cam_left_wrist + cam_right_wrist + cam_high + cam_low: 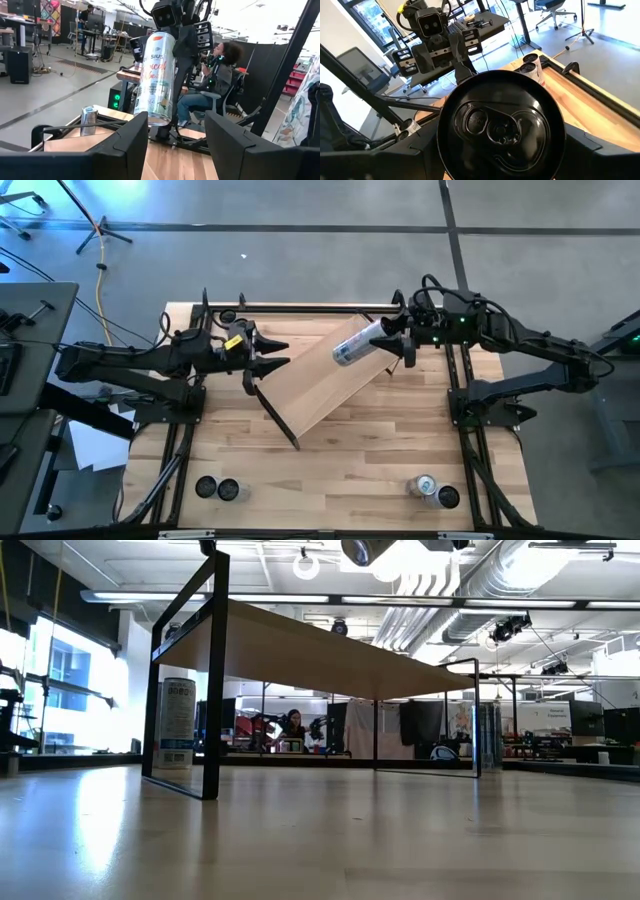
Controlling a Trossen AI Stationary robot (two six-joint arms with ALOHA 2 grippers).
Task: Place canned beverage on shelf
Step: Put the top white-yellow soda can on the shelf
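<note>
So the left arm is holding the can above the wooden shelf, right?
Not quite. It is the right gripper that holds the can above the wooden shelf, as the high view shows. The left gripper is by the shelf's other end with nothing between its fingers.

- Tall slim can (355, 344) hanging tilted above the shelf's far end, gripped.
- Pale wood shelf (315, 385) sitting diagonally across the tabletop on black brackets.
</note>
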